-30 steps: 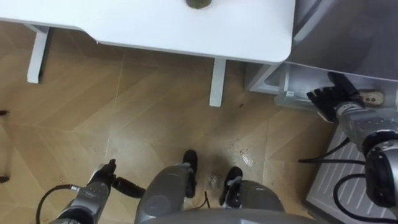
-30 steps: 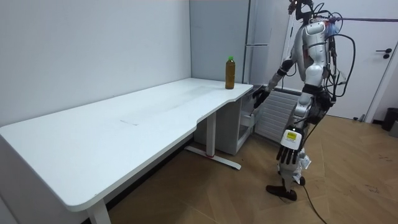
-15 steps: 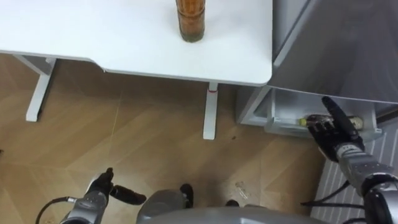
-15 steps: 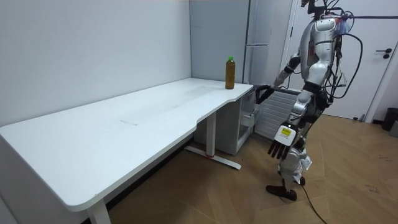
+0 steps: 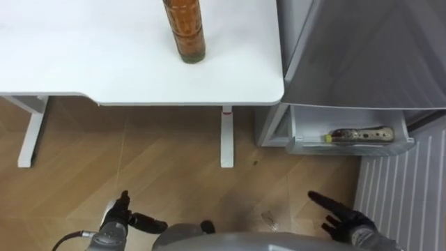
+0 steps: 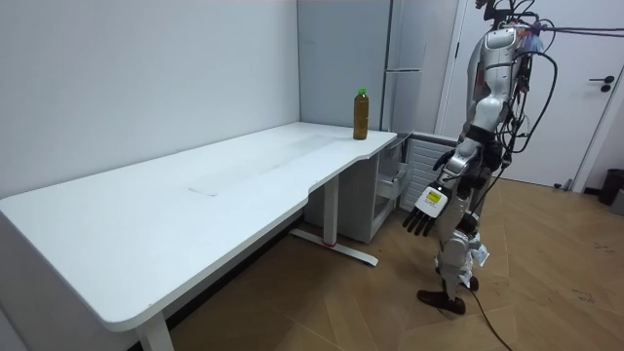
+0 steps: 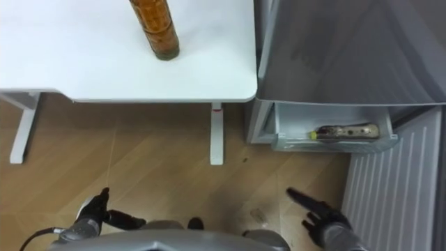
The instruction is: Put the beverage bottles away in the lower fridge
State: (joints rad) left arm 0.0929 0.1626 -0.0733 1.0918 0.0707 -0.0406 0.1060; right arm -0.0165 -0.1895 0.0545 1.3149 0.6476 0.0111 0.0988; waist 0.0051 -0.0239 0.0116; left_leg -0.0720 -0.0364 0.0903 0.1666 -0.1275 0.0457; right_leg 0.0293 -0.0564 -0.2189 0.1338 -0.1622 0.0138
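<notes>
Pale herringbone wood floor point(image 5: 139, 160) fills the lower frame, with a white table point(image 5: 83, 56) across the top and a tall grey fridge point(image 5: 362, 49) at upper right. The tall amber drink bottle point(image 5: 185, 31) stands upright on the table at top centre, near the corner beside the fridge, untouched. Both robot hands hang low and empty: the left robot hand point(image 5: 117, 216) at lower left with loose, uncurled fingers, the right robot hand point(image 5: 347, 226) at lower right with fingers spread straight. The fridge's open lower drawer point(image 5: 348, 147), at middle right, holds a brownish bottle point(image 5: 359, 134) lying lengthwise. Tipping looks the main risk: the upright bottle is tall and narrow, so a sideways brush could topple it off the near edge. Drawer room looks tight beside the lying bottle, and the white table leg point(image 5: 226, 136) and a ribbed white panel point(image 5: 404, 188) flank the approach.
</notes>
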